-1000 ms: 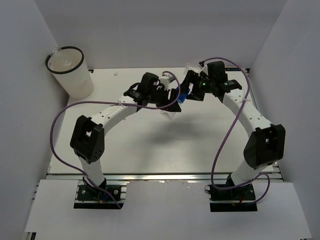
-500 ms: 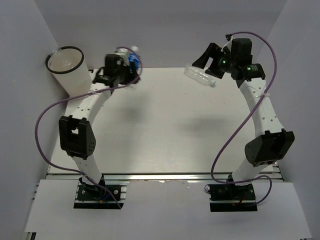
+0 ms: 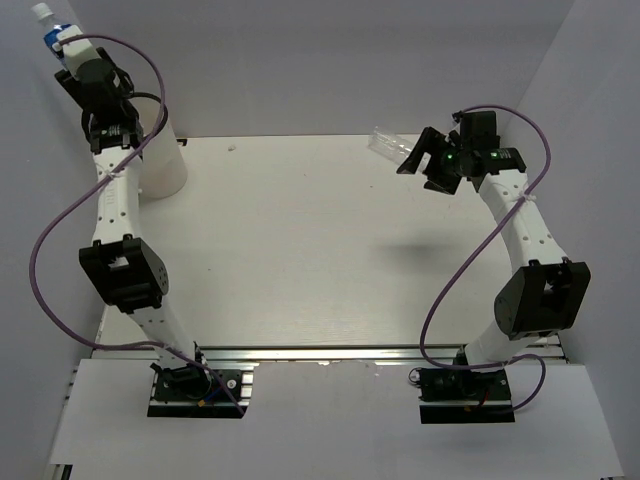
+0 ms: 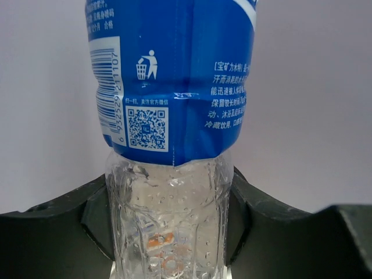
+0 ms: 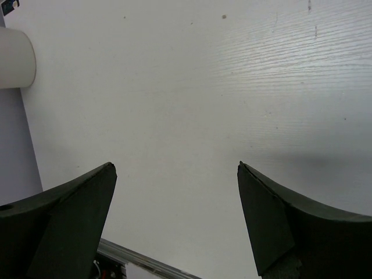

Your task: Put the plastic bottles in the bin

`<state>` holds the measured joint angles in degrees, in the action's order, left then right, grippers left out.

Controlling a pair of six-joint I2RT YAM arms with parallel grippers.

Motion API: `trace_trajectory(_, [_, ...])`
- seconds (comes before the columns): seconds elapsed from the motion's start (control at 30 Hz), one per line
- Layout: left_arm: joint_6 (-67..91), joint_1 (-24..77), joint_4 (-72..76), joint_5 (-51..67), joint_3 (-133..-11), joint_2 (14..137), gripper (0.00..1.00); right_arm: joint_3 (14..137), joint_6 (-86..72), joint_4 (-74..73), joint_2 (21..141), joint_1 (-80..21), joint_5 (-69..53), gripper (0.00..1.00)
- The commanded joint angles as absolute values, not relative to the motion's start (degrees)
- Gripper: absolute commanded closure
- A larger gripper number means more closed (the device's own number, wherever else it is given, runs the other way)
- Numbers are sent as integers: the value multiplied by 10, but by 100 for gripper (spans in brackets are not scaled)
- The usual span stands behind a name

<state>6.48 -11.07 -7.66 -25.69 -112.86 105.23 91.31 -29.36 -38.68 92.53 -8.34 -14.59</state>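
My left gripper is raised at the far left and shut on the clear bottle with the blue label. It stands above and behind the white bin, which the left arm mostly hides. In the left wrist view the fingers clamp the bottle's clear lower body below the blue label. My right gripper is open and empty, beside a clear unlabelled bottle lying at the table's back right. The orange bottle and the other clear one are out of view.
White walls close in the table at the back and both sides. The right wrist view shows bare table between the open fingers and the bin's side at the upper left. A metal rail runs along the near edge.
My left arm has swung from the table's middle to the far left and up, carrying the blue-label bottle over to the bin. My right arm has drawn back to the right, open.
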Motion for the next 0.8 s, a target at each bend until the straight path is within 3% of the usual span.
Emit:
trace_trajectory(0.0, [48, -130, -37, -318, -1162, 1101, 56, 918, -272, -386, 896, -75, -134, 11])
trace_trajectory(0.1, [44, -134, 10, -294, -1149, 1131, 41, 930, -273, -403, 903, -68, -137, 11])
trace_trajectory(0.4, [84, -134, 16, -293, -1127, 1150, 36, 945, -271, -411, 917, -59, -142, 11])
trace_trajectory(0.43, [87, -134, 18, -290, -1118, 1144, 32, 941, -272, -409, 914, -59, -142, 11])
trace_trajectory(0.53, [92, -134, 28, -282, -1082, 1124, 5, 922, -276, -389, 913, -58, -141, 11])
trace_trajectory(0.57, [93, -134, 25, -284, -1078, 1122, 2, 922, -275, -385, 916, -56, -142, 11])
trace_trajectory(0.77, [100, -134, 12, -263, -1078, 1100, 2, 962, -229, -350, 951, -53, -156, 11])
